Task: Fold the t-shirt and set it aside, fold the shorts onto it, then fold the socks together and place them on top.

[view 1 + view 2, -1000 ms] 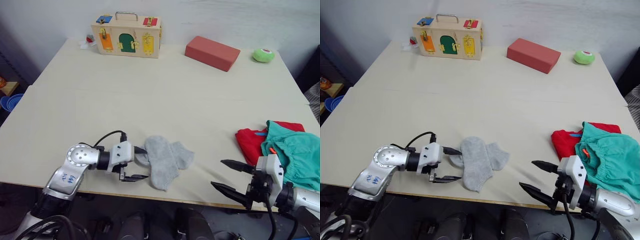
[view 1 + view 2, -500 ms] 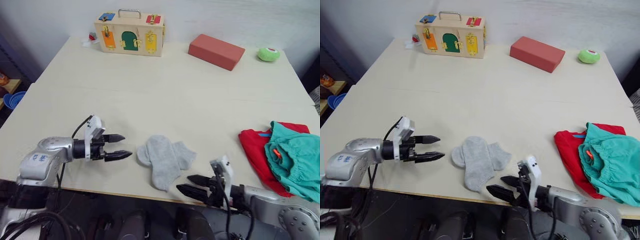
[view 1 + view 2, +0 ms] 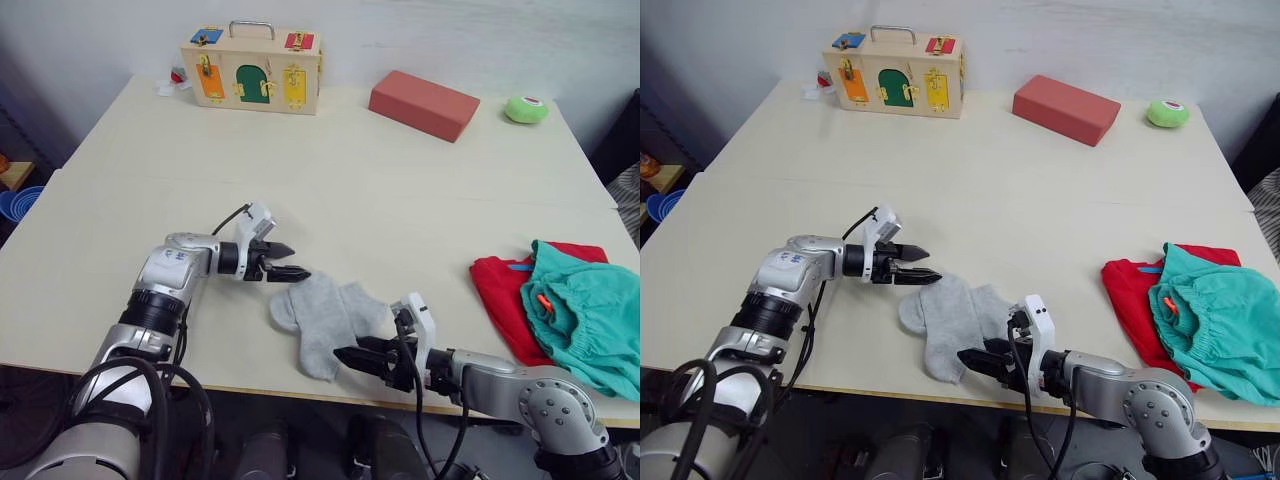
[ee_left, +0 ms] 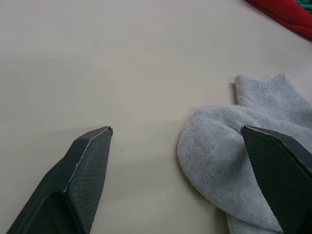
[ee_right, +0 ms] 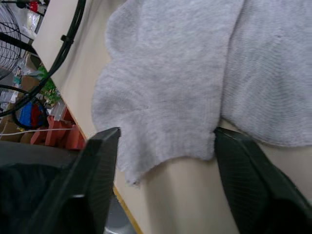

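Observation:
The two light grey socks [image 3: 325, 315] lie overlapped near the table's front edge. My left gripper [image 3: 298, 264] is open at their far-left edge; in the left wrist view one finger [image 4: 275, 161] hovers over the sock's [image 4: 229, 161] rounded end and the other stands over bare table. My right gripper [image 3: 345, 356] is open at the socks' near edge, its fingers [image 5: 97, 175] straddling the hem of the socks [image 5: 170, 83]. At the right edge the teal shorts [image 3: 590, 310] with an orange cord rest folded on the red t-shirt [image 3: 503, 290].
A wooden latch box [image 3: 252, 72] with a handle stands at the back left. A red-brown block [image 3: 424, 104] and a green ball [image 3: 526, 109] lie at the back right. A blue bowl [image 3: 15, 203] sits off the table's [image 3: 330, 190] left side.
My left gripper has moved right and forward to the socks' far edge. My right gripper has slid left up to their near edge. Both stay open; the socks have not moved.

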